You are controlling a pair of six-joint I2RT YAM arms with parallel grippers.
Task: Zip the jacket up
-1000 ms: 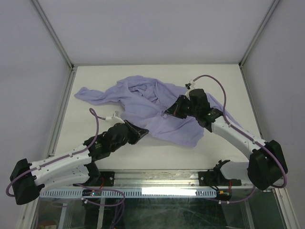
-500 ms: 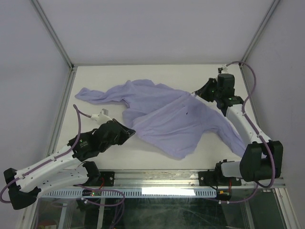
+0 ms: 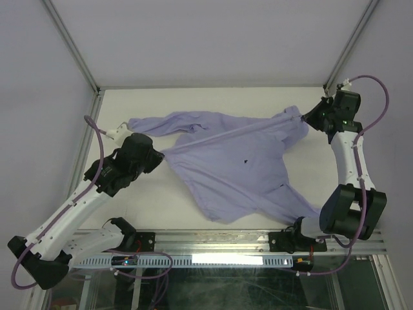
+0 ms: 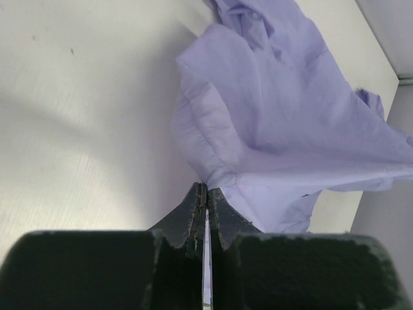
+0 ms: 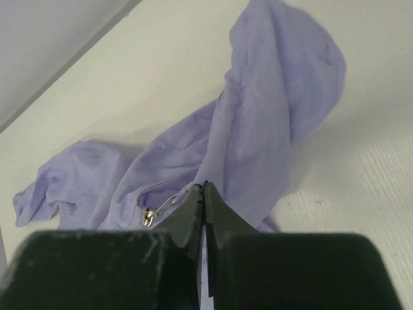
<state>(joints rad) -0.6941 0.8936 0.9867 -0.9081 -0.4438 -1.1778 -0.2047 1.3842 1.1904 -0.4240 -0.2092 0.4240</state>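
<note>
The left jaws and right jaws are gripping the jacket [image 3: 239, 168], holding its zipper edge [image 3: 226, 135] taut between them.

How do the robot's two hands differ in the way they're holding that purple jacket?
The left hand pinches the jacket on the left, closer to the arm bases; the right hand pinches it far back on the right. A metal zipper pull lies just beside the right hand's grip; the left hand's close view shows only a stitched fabric edge. Both are shut on the cloth, which runs taut between them.
</note>
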